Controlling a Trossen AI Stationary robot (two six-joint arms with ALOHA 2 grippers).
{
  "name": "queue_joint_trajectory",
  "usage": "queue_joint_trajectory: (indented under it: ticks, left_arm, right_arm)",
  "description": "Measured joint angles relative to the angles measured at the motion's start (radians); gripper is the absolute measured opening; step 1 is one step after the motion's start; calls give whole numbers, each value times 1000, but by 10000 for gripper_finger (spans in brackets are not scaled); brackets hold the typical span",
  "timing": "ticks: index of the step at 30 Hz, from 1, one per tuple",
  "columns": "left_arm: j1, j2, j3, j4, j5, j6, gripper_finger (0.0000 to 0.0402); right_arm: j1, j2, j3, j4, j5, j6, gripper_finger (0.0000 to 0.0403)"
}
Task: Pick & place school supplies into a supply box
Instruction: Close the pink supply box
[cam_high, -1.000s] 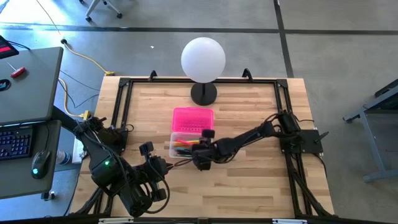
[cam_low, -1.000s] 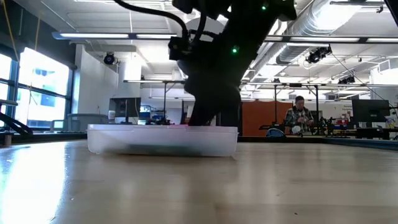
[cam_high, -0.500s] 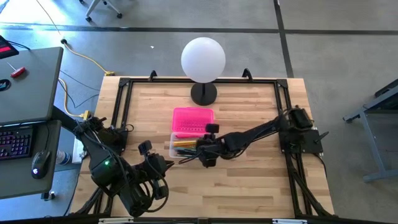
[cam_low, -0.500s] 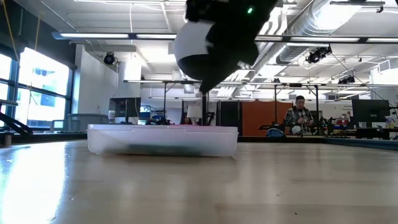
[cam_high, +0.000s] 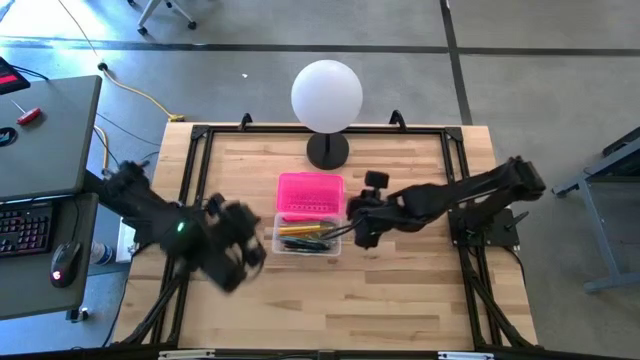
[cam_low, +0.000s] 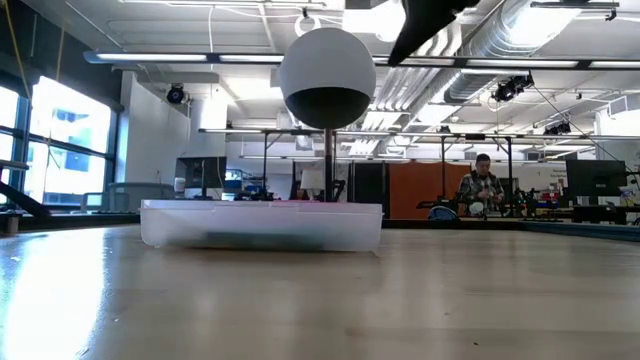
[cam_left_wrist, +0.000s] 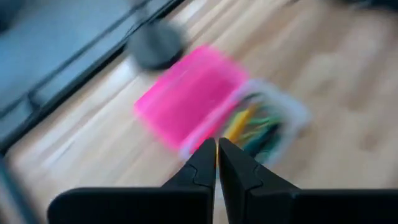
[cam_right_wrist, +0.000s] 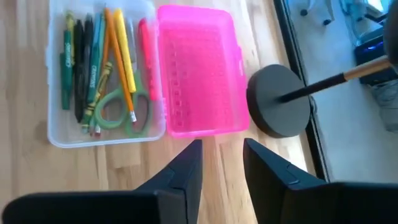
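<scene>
Left wrist view blurred; supply box smeared.

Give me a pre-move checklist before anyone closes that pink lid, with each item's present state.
1. Supplies inside the supply box: ok; pens, pencils and green-handled scissors lie in the clear tray.
2. Nothing loose on the table: ok in the high view.
3. Pink lid open and lying flat beside the tray: ok.
4. Right gripper clear of the box: ok; open, empty, off to the side nearer the lamp base.
5. Left gripper empty: ok; shut on nothing, aimed at the box.
6. Anything sticking up above the tray rim: no.
</scene>
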Motion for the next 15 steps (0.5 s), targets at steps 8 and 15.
queue_joint_trajectory:
  ticks: [8,15]
  left_arm:
    - [278,-207,-400,110,165,-19,51]
    - [570,-226,-606,484,372,333,44]
  right_arm:
    - [-59,-154,-237,167,-68,-5,79]
    - [-184,-230,-563,586,-180,48,78]
